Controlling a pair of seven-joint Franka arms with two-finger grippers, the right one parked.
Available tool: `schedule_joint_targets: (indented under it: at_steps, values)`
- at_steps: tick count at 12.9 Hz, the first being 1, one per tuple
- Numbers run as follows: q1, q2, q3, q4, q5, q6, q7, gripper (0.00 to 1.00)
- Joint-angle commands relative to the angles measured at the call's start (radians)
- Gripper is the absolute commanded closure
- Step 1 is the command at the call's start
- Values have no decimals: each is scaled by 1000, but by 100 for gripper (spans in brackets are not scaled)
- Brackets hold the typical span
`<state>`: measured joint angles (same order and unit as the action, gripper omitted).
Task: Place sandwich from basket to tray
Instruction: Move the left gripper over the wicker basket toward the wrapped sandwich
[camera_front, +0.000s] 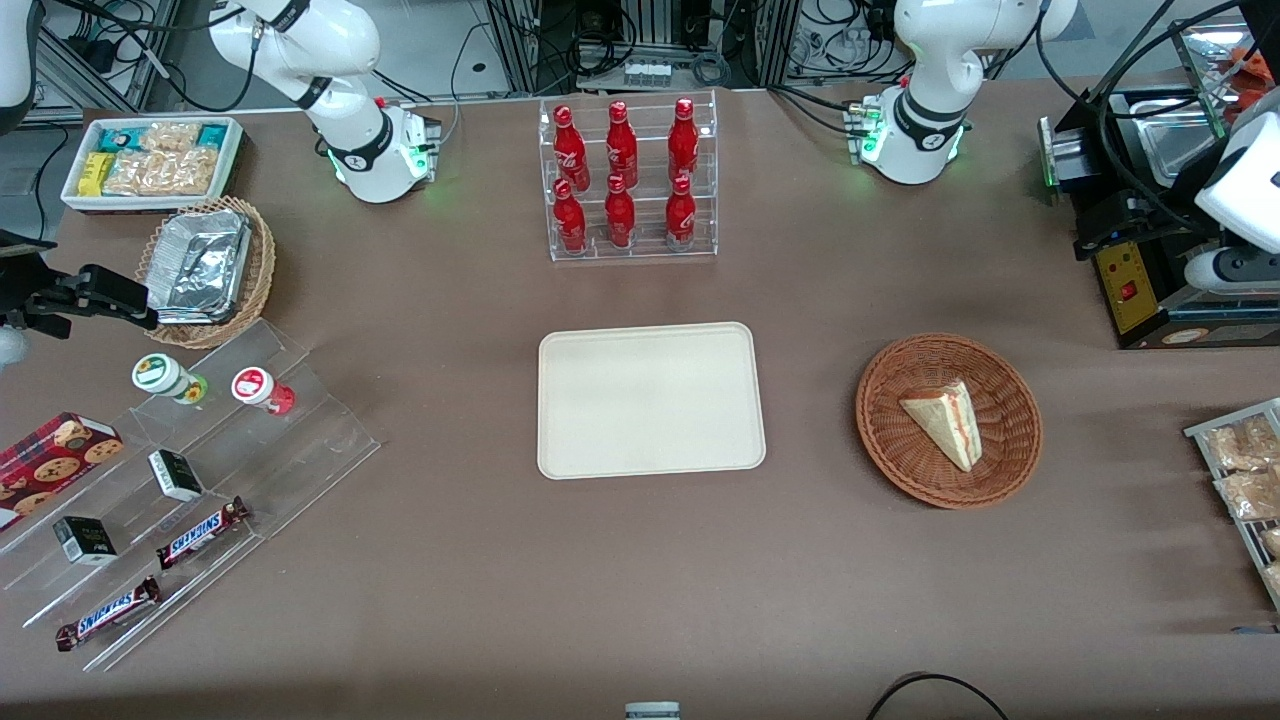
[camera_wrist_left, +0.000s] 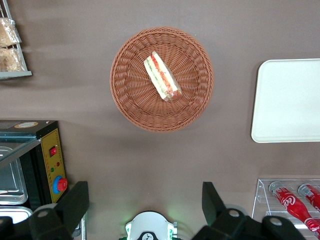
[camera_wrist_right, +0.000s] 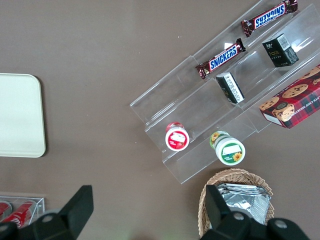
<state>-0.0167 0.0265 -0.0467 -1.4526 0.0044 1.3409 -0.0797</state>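
Note:
The sandwich (camera_front: 945, 420) (camera_wrist_left: 162, 76), a pale bread wedge with red and green filling on its cut edge, lies in the round reddish-brown wicker basket (camera_front: 900, 465) (camera_wrist_left: 130, 100). The cream tray (camera_front: 650, 400) (camera_wrist_left: 287, 100) lies flat beside the basket, toward the parked arm's end, with nothing on it. My gripper (camera_wrist_left: 144, 191) hangs high above the table, between the basket and the arm's base, farther from the front camera than the basket. Its two black fingers (camera_wrist_left: 75, 202) stand wide apart with tabletop and the arm's white base showing between them. In the front view its white wrist (camera_front: 1245, 190) shows at the working arm's end.
A clear rack of red bottles (camera_front: 625, 180) stands farther from the front camera than the tray. A black box with a red button (camera_front: 1130, 290) and a wire rack of snack packets (camera_front: 1245, 470) flank the basket at the working arm's end. Acrylic steps with candy bars (camera_front: 190, 470) lie toward the parked arm's end.

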Motion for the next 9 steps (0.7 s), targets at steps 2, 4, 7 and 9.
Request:
schedule_joint_targets:
  at_steps: [2, 4, 7, 9]
  values:
    - [20, 27, -15, 14, -9, 38, 12, 0]
    - [20, 46, -15, -5, -7, 61, 12, 0]
    - [18, 50, -15, -102, 5, 147, 0, 0]
    - [18, 44, -13, -197, 11, 251, -15, 0]
